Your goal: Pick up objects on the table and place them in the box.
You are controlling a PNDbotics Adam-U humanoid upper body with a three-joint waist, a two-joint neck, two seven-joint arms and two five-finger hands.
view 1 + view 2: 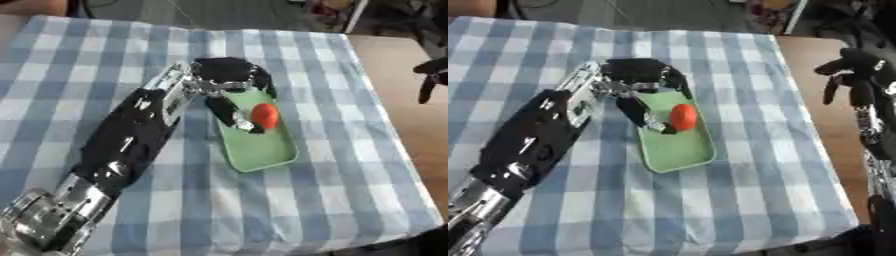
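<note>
Left eye view has the robot's left arm (131, 135) coming up from the bottom left corner across the blue-and-white checked tablecloth (332, 200), and its left hand (229, 80) is parked over the far end of a shallow pale green box (262, 150), more like a tray really. Fingers are curled downward into the box, thumb reaching along the near-left side, and a small orange-red object (265, 115) sits right between the thumb tip and the fingers, inside the box. Honestly can't tell whether the hand is actually pinching it or just touching it, since the dark fingers blur together there. The near half of the box, below the hand, is bare green. Right eye view shows the right hand (857, 70) way off to the side of the left hand, past the edge of the cloth over the bare wooden table (815, 100), fingers pointing left, roughly level, and holding nothing, with its arm (875, 150) running down the right edge.
</note>
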